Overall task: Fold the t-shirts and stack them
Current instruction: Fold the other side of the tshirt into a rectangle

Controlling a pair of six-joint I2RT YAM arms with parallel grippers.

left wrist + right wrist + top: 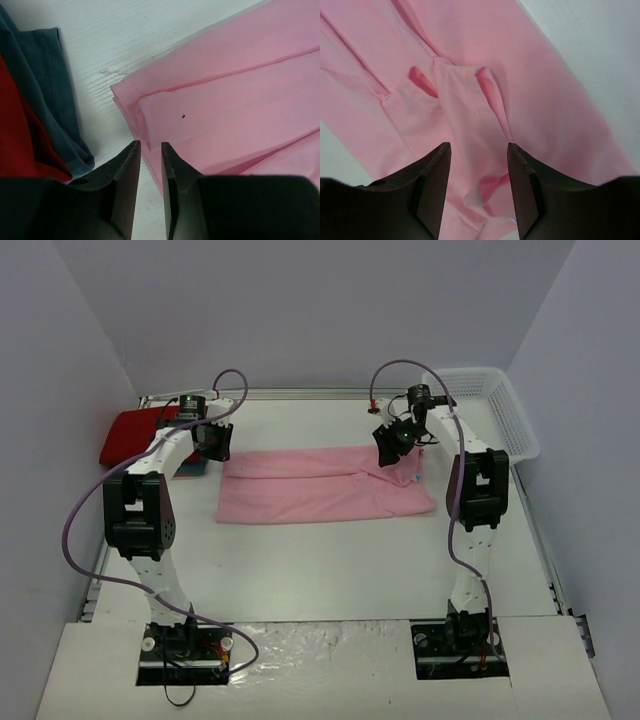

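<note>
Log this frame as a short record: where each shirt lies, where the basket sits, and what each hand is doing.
centre: light pink cloth t-shirt, folded into a long strip, flat on the table
far left corner: bright red cloth t-shirt lying on teal-blue cloth t-shirt
far right corner: white plastic mesh basket
left hand: at the pink strip's left end, jaws narrowly apart, nothing held
right hand: over its right end, jaws open, nothing held

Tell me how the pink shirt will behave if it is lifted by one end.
Probably floppy: the pink shirt lies in soft layered folds, so it would likely sag and unfold. Likely light, since the cloth looks thin. Pushed, it would probably bunch up rather than slide whole, judging by its creases.
</note>
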